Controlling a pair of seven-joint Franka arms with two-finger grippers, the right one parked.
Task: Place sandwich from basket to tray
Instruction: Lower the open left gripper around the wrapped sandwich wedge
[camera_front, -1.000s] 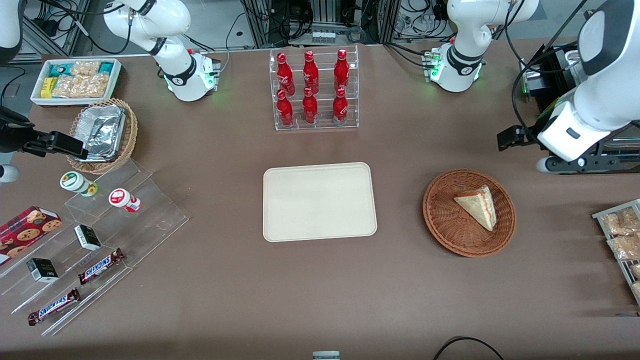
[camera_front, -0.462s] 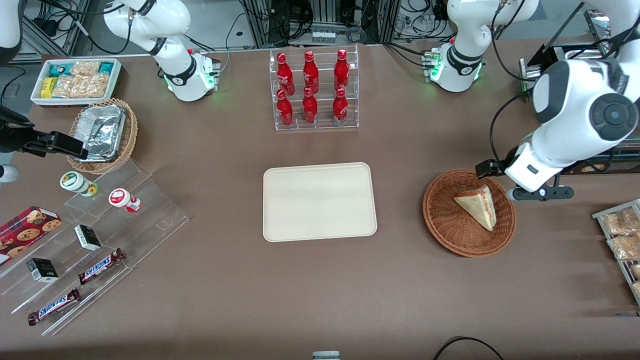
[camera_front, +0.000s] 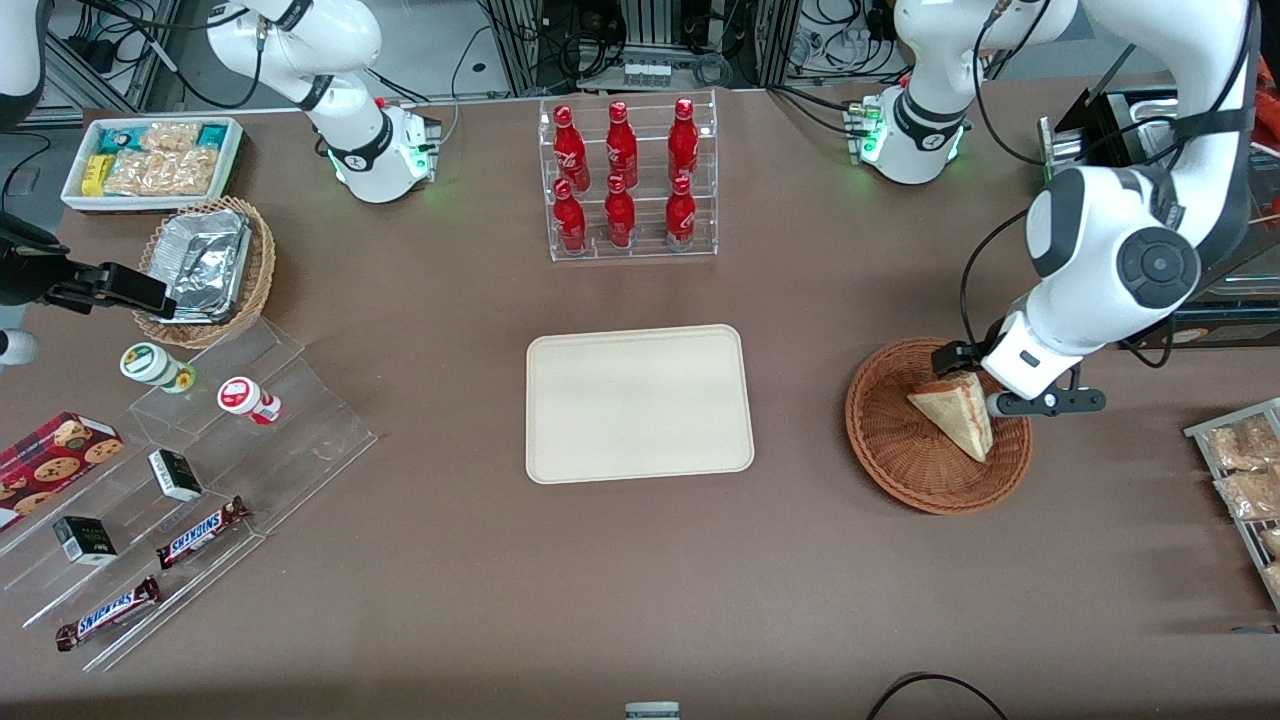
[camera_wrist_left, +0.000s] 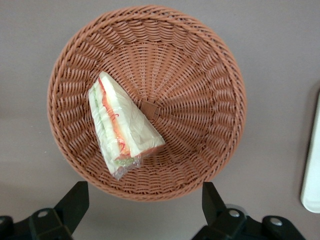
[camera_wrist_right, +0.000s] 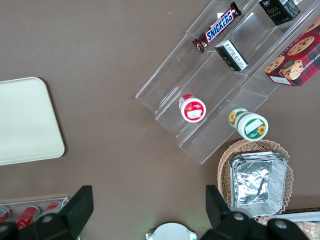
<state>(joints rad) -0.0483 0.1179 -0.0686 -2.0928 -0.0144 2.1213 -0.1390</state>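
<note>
Spreading wide, our gripper's (camera_wrist_left: 143, 205) two dark fingers (camera_wrist_left: 75, 200) hold nothing and hang above the basket's (camera_front: 890, 455) rim, over the edge farther from the front camera. Between and below them lies the sandwich (camera_wrist_left: 122, 125), resting inside the basket (camera_wrist_left: 200, 75) and touching the woven floor just beside its centre. We see a triangular wedge in clear wrap, pale cream bread with red and green filling along its cut edge. In the front view the sandwich (camera_front: 955, 410) lies just under our gripper (camera_front: 985, 385). The tray (camera_front: 638, 402) sits apart from the basket, toward the parked arm's end, with nothing on it.
</note>
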